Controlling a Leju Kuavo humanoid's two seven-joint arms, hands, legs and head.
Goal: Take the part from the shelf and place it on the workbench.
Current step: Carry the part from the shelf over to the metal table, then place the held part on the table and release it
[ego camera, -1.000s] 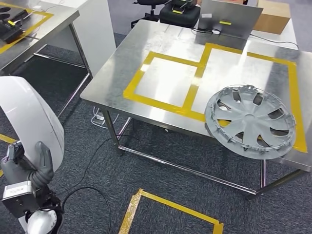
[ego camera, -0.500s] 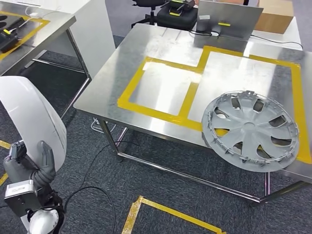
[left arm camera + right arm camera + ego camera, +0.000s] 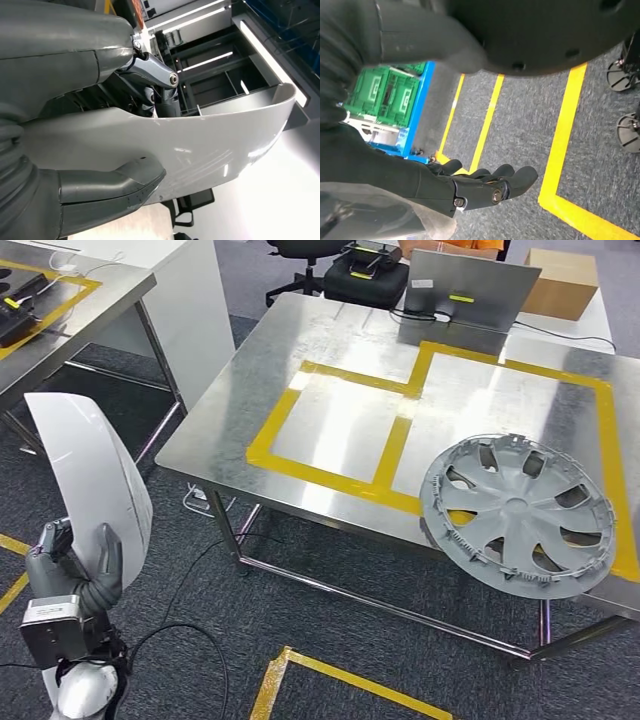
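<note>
Our left hand (image 3: 75,575) is clamped on the white curved part (image 3: 94,480), thumb (image 3: 113,182) across its face, at 8 o'clock off the steel workbench (image 3: 347,350), well short of it. Our right hand (image 3: 486,187) hangs over carpet, fingers extended and close together, holding nothing. A hubcap (image 3: 519,515) lies at the bench's 4 o'clock corner.

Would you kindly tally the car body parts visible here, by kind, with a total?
Silver spoked plastic wheel cover, lying on the steel workbench: 1
White curved body panel, gripped by the left robot hand: 1
Total: 2
</note>
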